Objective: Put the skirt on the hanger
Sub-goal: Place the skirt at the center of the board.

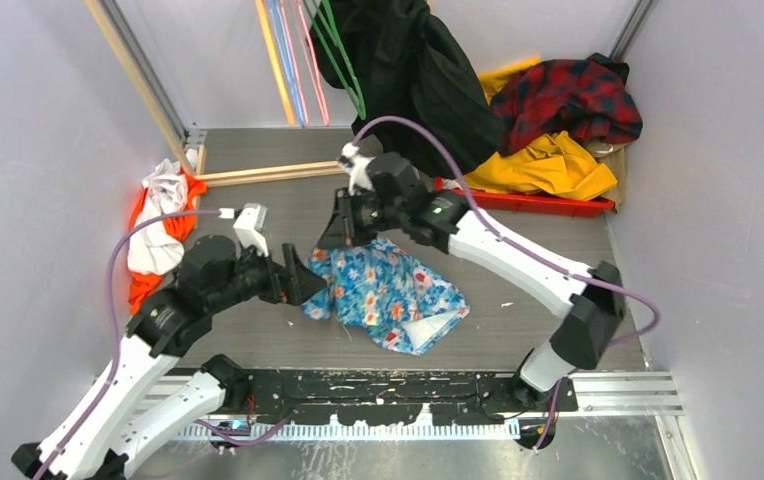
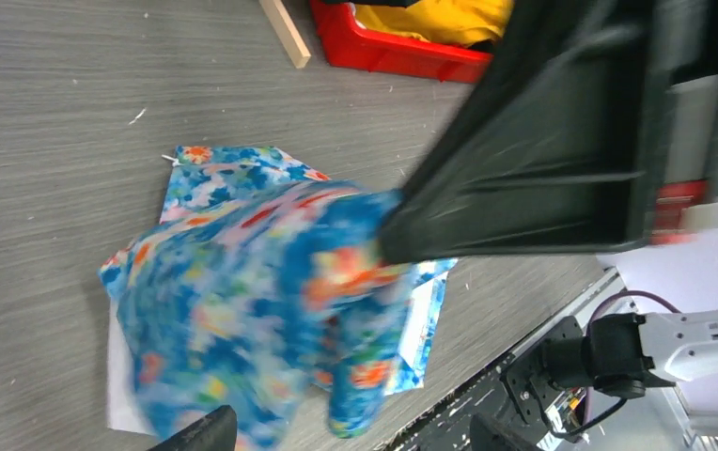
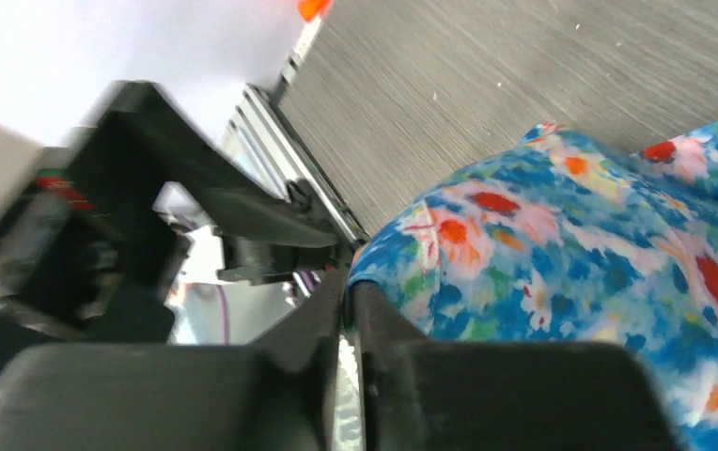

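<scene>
Where the blue, thin-fabric skirt (image 1: 388, 290) printed with red, orange, white and green flowers rises off the grey wood-grain table (image 1: 538, 335), the right gripper (image 1: 343, 238) has its two black fingers pressed together on the cloth's far-left corner, pinching it and holding it raised. From the right wrist camera the fingers (image 3: 318, 319) meet with no gap, the cloth bunching just beside them. The left gripper (image 1: 303, 285) stands with its jaws wide apart at the skirt's left edge. In the left wrist view only its two fingertips (image 2: 200, 434) show at the bottom, with the lifted fold ahead of and between them; whether they touch the cloth cannot be told. The skirt lies crumpled mid-table between the two arms. Its long axis runs from the held far-left corner toward the near right, where a white underside is turned up.
</scene>
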Robot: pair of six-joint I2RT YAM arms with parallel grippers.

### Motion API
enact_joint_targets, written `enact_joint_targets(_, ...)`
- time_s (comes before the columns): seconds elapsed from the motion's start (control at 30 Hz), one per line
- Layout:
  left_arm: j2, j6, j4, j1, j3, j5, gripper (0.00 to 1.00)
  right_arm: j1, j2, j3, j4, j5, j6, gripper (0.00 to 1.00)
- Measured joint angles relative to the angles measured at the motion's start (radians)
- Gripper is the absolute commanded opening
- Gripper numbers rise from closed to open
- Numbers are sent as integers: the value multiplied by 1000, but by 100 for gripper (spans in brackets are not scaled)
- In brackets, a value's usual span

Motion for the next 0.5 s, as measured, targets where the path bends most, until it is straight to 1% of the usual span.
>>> enact_joint_targets(0.03,-33,-4,-20,0,0,-13,88,19,32,4,6,4,-1,46)
enact_joint_targets(0.1,-81,-14,-60,0,0,-35,88,47,74,7,10,4,-5,59)
enact_joint_targets(0.13,-106,-22,-79,0,0,-45,88,60,86,8,6,5,-14,63)
enact_joint_targets(0.23,-144,-32,-126,0,1,-69,88,84,73,5,-30,35,-56,67)
enact_joint_targets(0.3,-140,-36,-147,0,0,-79,88,87,26,-17,-62,95,-88,66)
enact_joint_targets(0.4,-118,-48,-153,0,-11,-84,88,85,-94,-96,-120,196,-133,57)
enact_joint_targets(0.5,-75,-52,-134,0,-44,-85,88,82,-197,-185,-158,261,-162,50)
